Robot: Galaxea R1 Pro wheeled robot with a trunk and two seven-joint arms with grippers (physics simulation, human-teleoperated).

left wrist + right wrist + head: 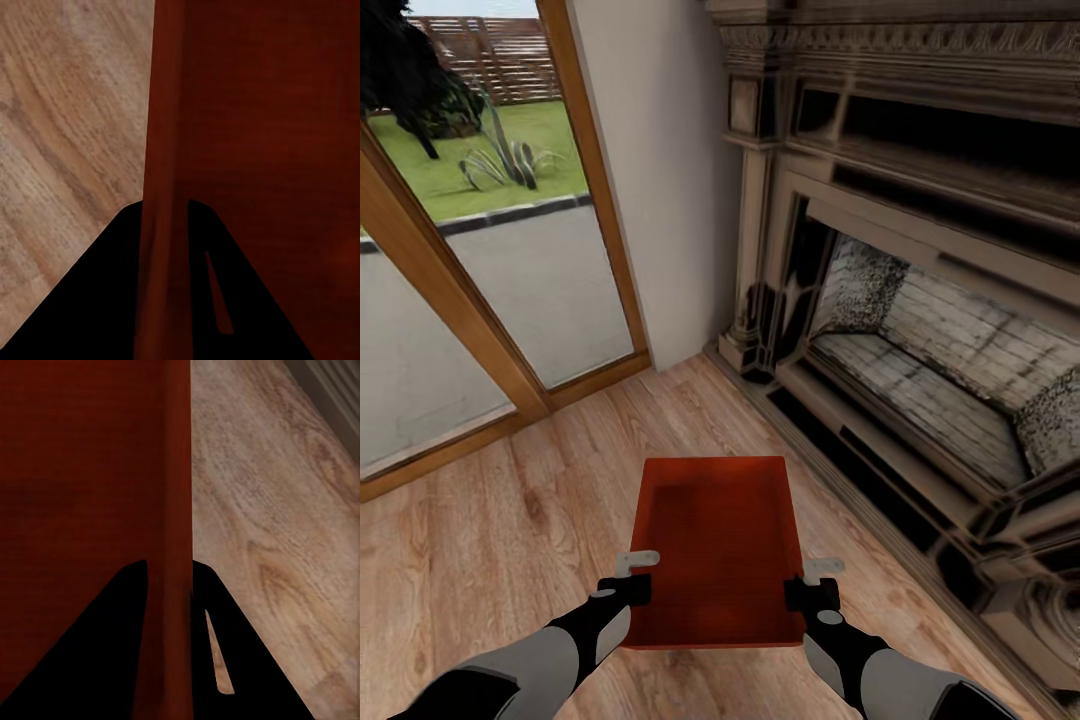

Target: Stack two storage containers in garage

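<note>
Orange-red container (pixel 718 540) gripped by both end effectors; fingertips hidden.

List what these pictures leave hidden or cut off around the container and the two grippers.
- Storage container: its underside and the wood floor below it, hidden in the head view by the container itself.
- Left gripper and right gripper: fingertips in both wrist views are black silhouettes straddling the container walls; pad contact is unreadable.
- Fireplace: cut off by the head view's top and right edges.
</note>
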